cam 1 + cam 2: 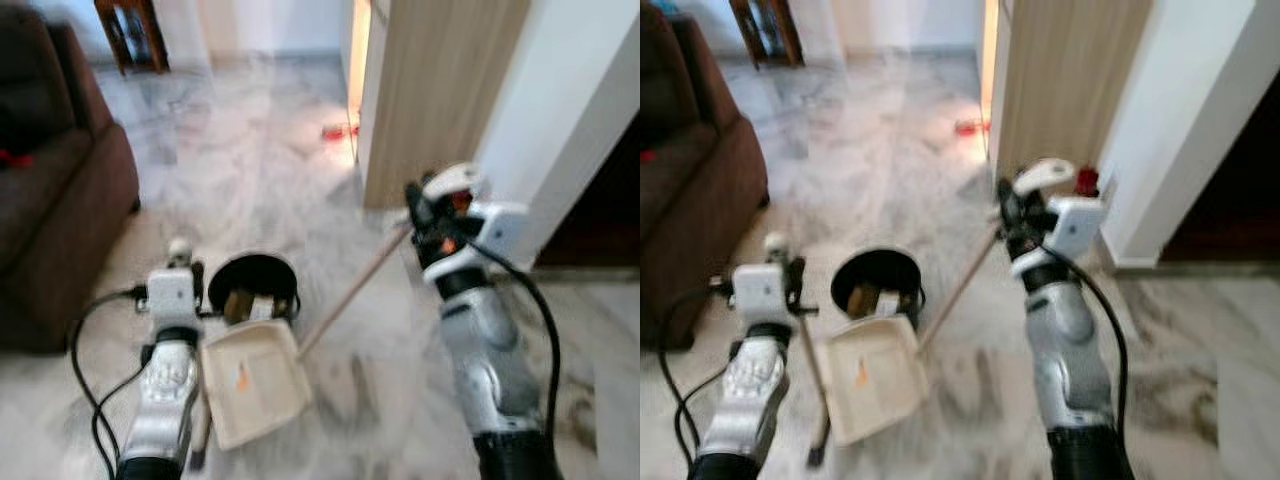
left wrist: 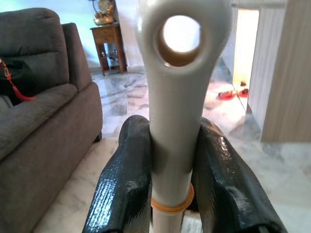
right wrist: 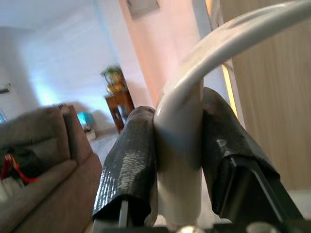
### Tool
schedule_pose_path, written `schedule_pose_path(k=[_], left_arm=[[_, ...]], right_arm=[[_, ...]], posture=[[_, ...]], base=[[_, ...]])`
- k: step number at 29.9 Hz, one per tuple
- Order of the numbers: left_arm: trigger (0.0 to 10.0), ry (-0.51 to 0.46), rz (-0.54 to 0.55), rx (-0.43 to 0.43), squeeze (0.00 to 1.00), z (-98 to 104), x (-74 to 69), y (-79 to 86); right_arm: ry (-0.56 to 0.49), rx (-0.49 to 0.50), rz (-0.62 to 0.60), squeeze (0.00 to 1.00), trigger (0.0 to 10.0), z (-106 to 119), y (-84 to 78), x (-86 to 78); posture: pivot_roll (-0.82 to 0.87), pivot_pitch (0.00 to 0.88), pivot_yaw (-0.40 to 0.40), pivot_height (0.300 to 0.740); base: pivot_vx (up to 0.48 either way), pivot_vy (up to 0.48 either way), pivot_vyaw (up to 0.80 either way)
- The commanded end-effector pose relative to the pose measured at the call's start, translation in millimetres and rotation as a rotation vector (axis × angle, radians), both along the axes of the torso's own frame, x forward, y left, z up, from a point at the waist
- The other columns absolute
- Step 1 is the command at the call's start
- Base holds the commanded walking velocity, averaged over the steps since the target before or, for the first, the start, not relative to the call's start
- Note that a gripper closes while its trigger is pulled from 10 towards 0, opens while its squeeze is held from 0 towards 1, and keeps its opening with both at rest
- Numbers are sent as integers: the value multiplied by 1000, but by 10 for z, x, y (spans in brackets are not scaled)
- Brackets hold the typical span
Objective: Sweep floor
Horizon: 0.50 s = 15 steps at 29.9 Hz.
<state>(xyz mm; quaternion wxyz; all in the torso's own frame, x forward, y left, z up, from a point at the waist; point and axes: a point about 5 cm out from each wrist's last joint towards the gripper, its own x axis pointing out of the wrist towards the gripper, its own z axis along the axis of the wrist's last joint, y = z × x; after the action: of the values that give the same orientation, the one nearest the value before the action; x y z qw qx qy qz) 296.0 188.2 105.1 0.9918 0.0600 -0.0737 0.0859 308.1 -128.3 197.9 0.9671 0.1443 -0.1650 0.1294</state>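
My left gripper (image 2: 170, 187) is shut on the white handle (image 2: 177, 97) of a broom, just below the hanging hole at its end. The cream dustpan (image 1: 252, 385) is held up off the marble floor in front of me with a small orange scrap in it. Its far edge is at the rim of a black round bin (image 1: 252, 285) that holds some scraps. My right gripper (image 3: 177, 170) is shut on the dustpan's white curved grip (image 3: 204, 58). The dustpan's wooden stick (image 1: 350, 290) slants down from that gripper (image 1: 425, 215) to the dustpan's right side. The broom head is hidden.
A brown sofa (image 1: 50, 190) stands on the left, a wooden side table (image 1: 130, 35) at the back. A wood-panelled cabinet (image 1: 440, 90) and a white wall (image 1: 560, 120) rise on the right, with a red object (image 1: 338, 130) on the floor near them. Open marble floor (image 1: 250, 160) lies ahead.
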Motion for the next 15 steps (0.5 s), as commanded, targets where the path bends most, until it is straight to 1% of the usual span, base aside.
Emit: schedule_pose_path(k=[1, 2, 5, 11, 15], left_arm=[[10000, -48, 8, 5, 0, 111, 24, 37], [10000, -48, 7, 4, 0, 111, 26, 39], [10000, -48, 8, 4, 0, 114, 30, 41], [10000, -49, 10, -2, 0, 117, 31, 36], [10000, -52, 4, -11, 0, 116, 25, 34]], right_arm=[[-150, 50, 53, 0, 10000, 392, 140, -55], [-168, 64, 71, 0, 10000, 462, 180, -69], [-190, 79, 112, 0, 10000, 555, 270, -102], [-172, 93, 128, 0, 10000, 557, 303, -114], [-162, 96, 124, 0, 10000, 551, 296, -112]], posture=[[6, 0, -2, 740], [6, 0, -2, 740], [6, 0, -3, 740], [11, 0, -5, 740], [12, 0, -6, 740]], base=[[352, 0, 0], [352, 0, 0], [351, 0, 0], [331, 0, 0], [0, 0, 0]])
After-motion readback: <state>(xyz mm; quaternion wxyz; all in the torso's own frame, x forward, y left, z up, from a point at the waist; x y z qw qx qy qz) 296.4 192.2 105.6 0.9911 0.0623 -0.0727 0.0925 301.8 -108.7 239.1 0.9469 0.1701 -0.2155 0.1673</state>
